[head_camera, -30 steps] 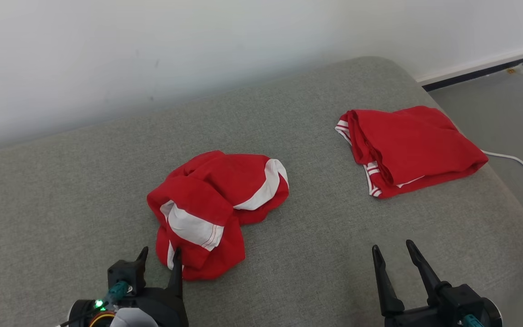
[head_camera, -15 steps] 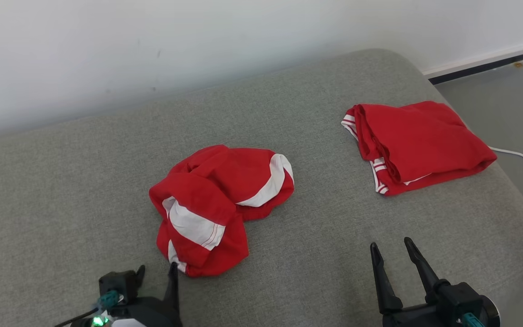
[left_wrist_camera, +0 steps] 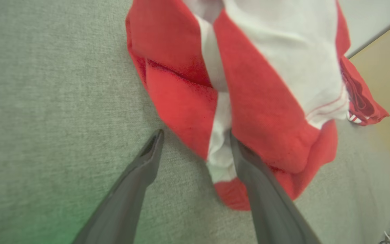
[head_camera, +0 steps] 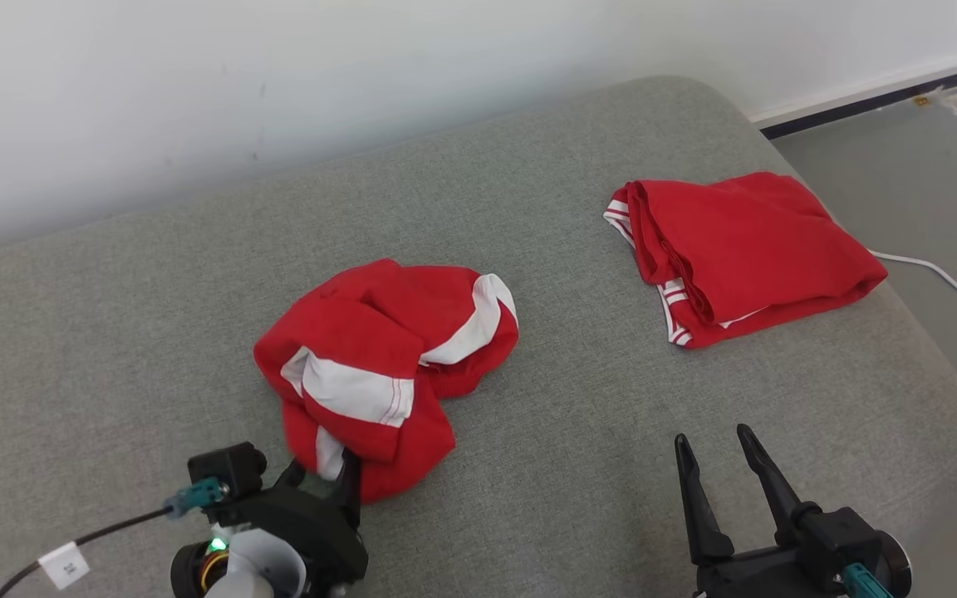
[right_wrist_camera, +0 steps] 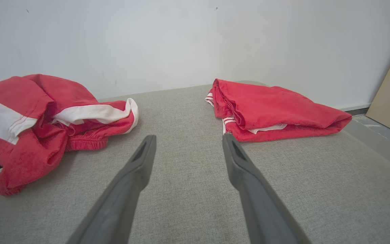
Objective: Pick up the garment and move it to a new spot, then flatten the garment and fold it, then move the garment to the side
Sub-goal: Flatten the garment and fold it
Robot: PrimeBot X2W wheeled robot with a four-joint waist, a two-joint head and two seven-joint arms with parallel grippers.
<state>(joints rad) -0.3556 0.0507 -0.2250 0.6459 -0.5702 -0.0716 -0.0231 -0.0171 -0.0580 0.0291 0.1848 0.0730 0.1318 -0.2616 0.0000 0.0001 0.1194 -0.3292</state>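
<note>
crumpled garment: red with white bands, it lay bunched in a heap on the cushion, left of centre and toward the near side. Its folds hid most of its shape, so the kind of garment could not be made out.
left gripper: at the heap's near edge, with its fingers spread wide and nothing pinched. In the left wrist view a white-striped lobe of cloth sat between them. The left finger was over bare fabric and the right finger overlapped the red cloth. Whether that finger pressed the cloth could not be told.
right gripper: fingers spread and empty, over bare cushion at the near right, well apart from both red pieces. Its body was cut off by the head view's bottom edge.
folded garment: a second red piece with white stripes, folded flat at the far right, close to the cushion's right edge.
cushion: grey woven fabric with a rounded far-right corner. Its near side ran out of view.
cable: white, on the floor to the right. Its near end was hidden behind the folded piece and its far end was cut off.
wall: pale, behind the cushion.
</note>
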